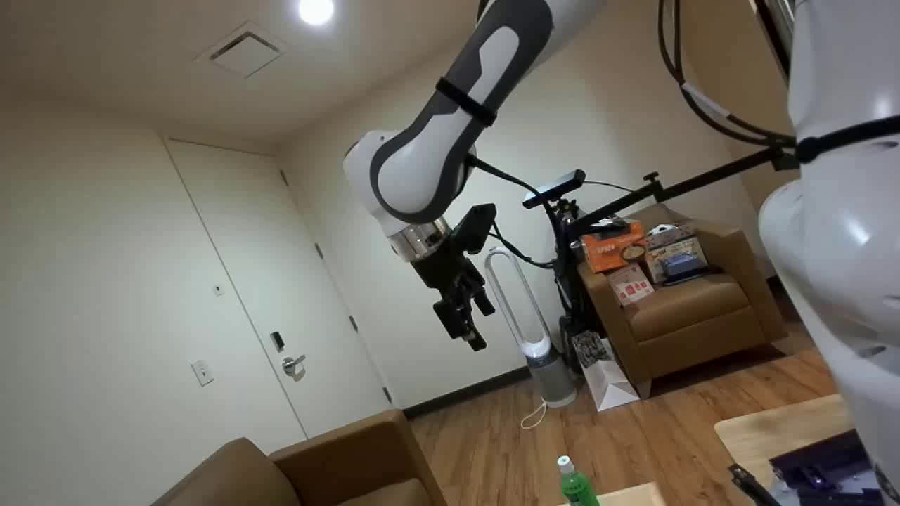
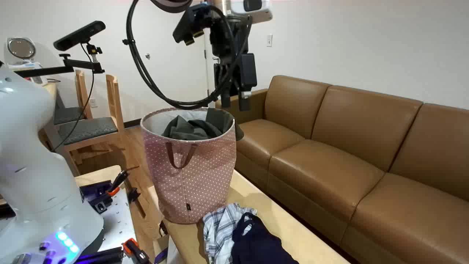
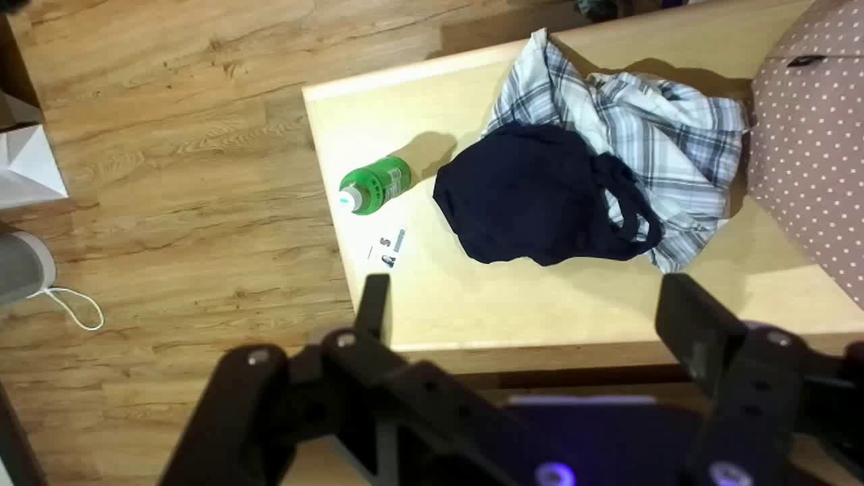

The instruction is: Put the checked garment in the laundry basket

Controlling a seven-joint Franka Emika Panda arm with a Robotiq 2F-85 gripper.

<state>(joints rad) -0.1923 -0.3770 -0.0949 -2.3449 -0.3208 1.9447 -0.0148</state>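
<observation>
The checked garment [image 3: 682, 142], white with grey-blue plaid, lies crumpled on the light wooden table [image 3: 459, 290]. A navy garment [image 3: 526, 196] rests over part of it. Right beside the plaid cloth stands the laundry basket [image 2: 194, 179], pink with white dots, a dark green cloth [image 2: 192, 126] inside and hanging over its rim. In the wrist view only a piece of the basket [image 3: 810, 155] shows at the right edge. My gripper [image 3: 525, 287] is open high above the table, with nothing between its fingers. It also appears in both exterior views, as the gripper [image 1: 482, 327] and the gripper [image 2: 235, 104].
A green bottle [image 3: 378, 183] with a white cap stands near the table's end. The brown sofa [image 2: 322, 168] runs along the table. A fan [image 1: 548, 372], a white bag [image 1: 608, 383] and an armchair [image 1: 692, 316] are farther off. Cables [image 2: 146, 79] loop beside the wrist.
</observation>
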